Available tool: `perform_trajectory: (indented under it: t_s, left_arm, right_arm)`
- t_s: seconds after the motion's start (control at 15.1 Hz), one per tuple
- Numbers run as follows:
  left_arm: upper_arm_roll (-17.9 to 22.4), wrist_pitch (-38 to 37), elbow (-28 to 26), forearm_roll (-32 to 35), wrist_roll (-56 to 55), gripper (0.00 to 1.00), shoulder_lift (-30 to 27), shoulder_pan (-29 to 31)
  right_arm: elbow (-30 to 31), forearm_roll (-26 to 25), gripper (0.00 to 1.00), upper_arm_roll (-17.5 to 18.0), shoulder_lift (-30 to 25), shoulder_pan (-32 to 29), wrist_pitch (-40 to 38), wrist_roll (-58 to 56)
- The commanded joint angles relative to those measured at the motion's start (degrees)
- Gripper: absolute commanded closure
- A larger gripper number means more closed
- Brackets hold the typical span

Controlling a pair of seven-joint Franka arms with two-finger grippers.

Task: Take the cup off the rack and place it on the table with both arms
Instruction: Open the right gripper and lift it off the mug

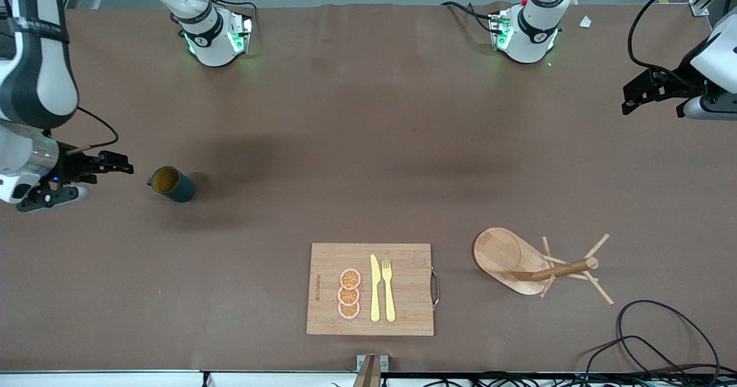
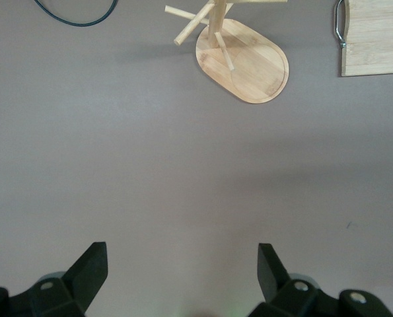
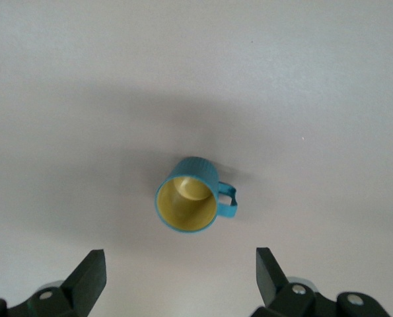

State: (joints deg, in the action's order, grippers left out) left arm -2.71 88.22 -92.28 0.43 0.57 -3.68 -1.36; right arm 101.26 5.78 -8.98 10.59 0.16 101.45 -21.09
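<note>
The dark teal cup (image 1: pixel 171 183) stands upright on the brown table (image 1: pixel 357 145) toward the right arm's end, its yellowish inside showing. My right gripper (image 1: pixel 122 166) hovers over the table beside the cup, open and apart from it. In the right wrist view the cup (image 3: pixel 188 203) lies ahead of the gripper (image 3: pixel 179 277), with nothing between the fingers. The wooden rack (image 1: pixel 506 257) stands toward the left arm's end with bare pegs. My left gripper (image 1: pixel 633 96) waits open over the table's end. The left wrist view shows the rack (image 2: pixel 244 58) well ahead of that gripper (image 2: pixel 181 274).
A bamboo cutting board (image 1: pixel 403 312) with a yellow knife (image 1: pixel 375 289), a fork (image 1: pixel 388 289) and orange slices (image 1: pixel 349 293) lies near the front edge, beside the rack. Black cables (image 1: pixel 662 341) coil at the front corner by the left arm's end.
</note>
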Motion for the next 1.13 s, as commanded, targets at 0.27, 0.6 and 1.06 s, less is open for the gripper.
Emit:
perform_trajectory:
  t_s: [0.27, 0.6, 1.06]
  left_arm:
    - [-0.1, 0.5, -1.1, 0.2, -0.3, 0.00, -1.2, 0.9]
    - [-0.6, -2.3, -1.1, 0.2, -3.2, 0.00, -1.9, 0.8]
    - [-0.9, -2.6, -1.3, -0.9, -0.7, 0.00, -3.3, 0.8]
  right_arm:
    - [-3.7, -1.5, 0.00, 1.1, -3.2, 1.7, -7.0, 9.7]
    - [-12.5, -3.8, 0.00, 1.2, -3.1, 2.6, -17.6, 14.3]
    - [-18.3, -4.9, 0.00, 0.6, -2.6, -0.1, -20.6, 13.7]
